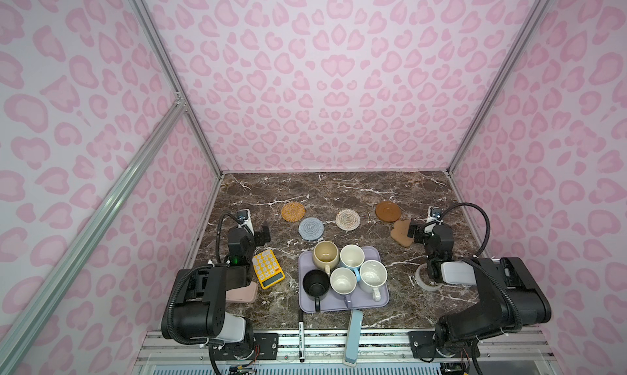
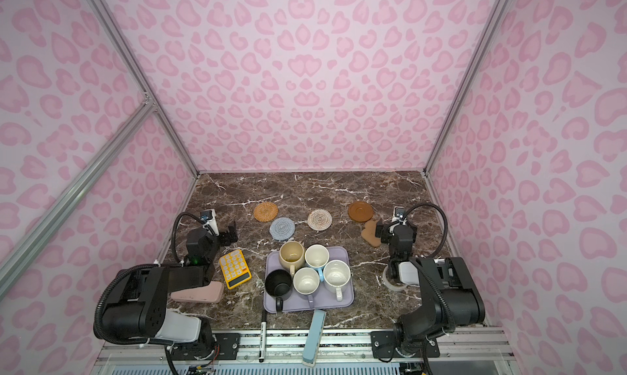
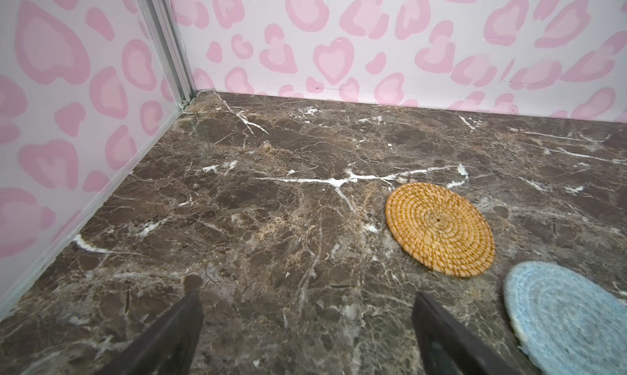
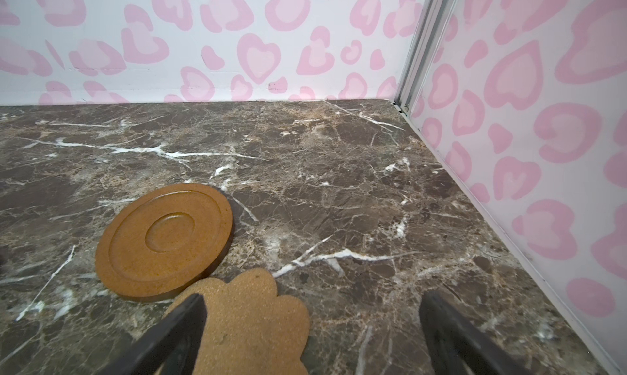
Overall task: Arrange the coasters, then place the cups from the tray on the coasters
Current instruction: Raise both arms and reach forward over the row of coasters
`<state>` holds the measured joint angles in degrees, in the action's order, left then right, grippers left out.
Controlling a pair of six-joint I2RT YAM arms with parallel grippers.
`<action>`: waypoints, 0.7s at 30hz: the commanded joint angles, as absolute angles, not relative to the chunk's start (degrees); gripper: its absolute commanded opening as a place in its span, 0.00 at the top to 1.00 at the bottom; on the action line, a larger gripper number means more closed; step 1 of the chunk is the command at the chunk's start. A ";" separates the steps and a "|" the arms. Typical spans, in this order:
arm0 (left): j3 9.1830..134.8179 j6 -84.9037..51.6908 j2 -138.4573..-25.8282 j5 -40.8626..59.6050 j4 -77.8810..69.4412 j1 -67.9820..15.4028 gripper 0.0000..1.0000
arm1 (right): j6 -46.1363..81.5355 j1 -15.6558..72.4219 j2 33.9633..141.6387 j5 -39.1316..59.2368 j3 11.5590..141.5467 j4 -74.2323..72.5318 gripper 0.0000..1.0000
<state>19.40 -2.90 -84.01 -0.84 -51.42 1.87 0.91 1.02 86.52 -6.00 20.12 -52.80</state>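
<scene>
Hovering beside the paw coaster (image 1: 401, 234) was the right gripper (image 1: 412, 231), spread wide, with the cups (image 1: 343, 280) all on the tray (image 1: 381, 302).
The paw coaster lay at the right of the table (image 1: 339, 193), its toes against or just beside the brown disc (image 1: 387, 211), its long axis running roughly front to back. The right gripper stood at its right edge, far nearer than the left gripper (image 1: 263, 236). One finger (image 4: 183, 322) was over the cork's edge and the other over bare table. It held nothing, and contact with the cork could not be told. The orange mat (image 1: 293, 211), blue mat (image 1: 311, 228) and cream mat (image 1: 348, 219) lay apart in a loose row to the left. The left gripper, likewise spread and empty, hung near the orange mat. The paw coaster probably needed sliding clear of the brown disc.
</scene>
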 commanded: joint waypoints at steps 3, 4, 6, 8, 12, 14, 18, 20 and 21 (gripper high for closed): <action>17.27 -2.99 -78.48 -1.60 -53.79 1.85 0.00 | 0.94 0.97 79.38 -4.40 19.98 -46.95 0.00; 17.14 -2.99 -76.52 -1.82 -52.52 1.90 0.00 | 1.05 0.97 77.33 -4.13 20.46 -44.57 0.00; 17.65 -3.25 -71.30 -1.68 -47.59 1.85 0.00 | 1.25 0.92 73.71 -2.61 21.71 -39.32 0.00; 19.36 -5.36 -66.28 -2.05 -41.02 1.88 0.00 | 2.89 0.97 70.42 -2.09 23.72 -33.09 0.00; 21.75 -8.85 -58.77 2.37 -34.76 1.87 0.03 | 6.24 0.93 64.14 -0.30 27.33 -23.99 0.00; 23.36 -11.66 -56.10 4.08 -32.16 1.89 0.03 | 11.67 0.92 61.27 -1.82 28.82 -20.05 0.00; 26.98 -21.19 -52.65 5.50 -27.77 1.85 0.04 | 19.48 0.88 56.67 -2.48 30.13 -14.48 0.00; 29.50 -28.15 -51.61 3.28 -22.73 1.92 0.04 | 20.02 0.81 56.49 2.19 31.01 -14.01 0.00; 30.22 -29.11 -51.35 4.16 -22.19 1.92 0.04 | 20.47 0.88 56.99 4.92 32.45 -12.13 0.00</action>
<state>27.94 -19.57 -52.34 3.86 -27.92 1.85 16.03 0.78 56.73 -0.80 30.76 -17.74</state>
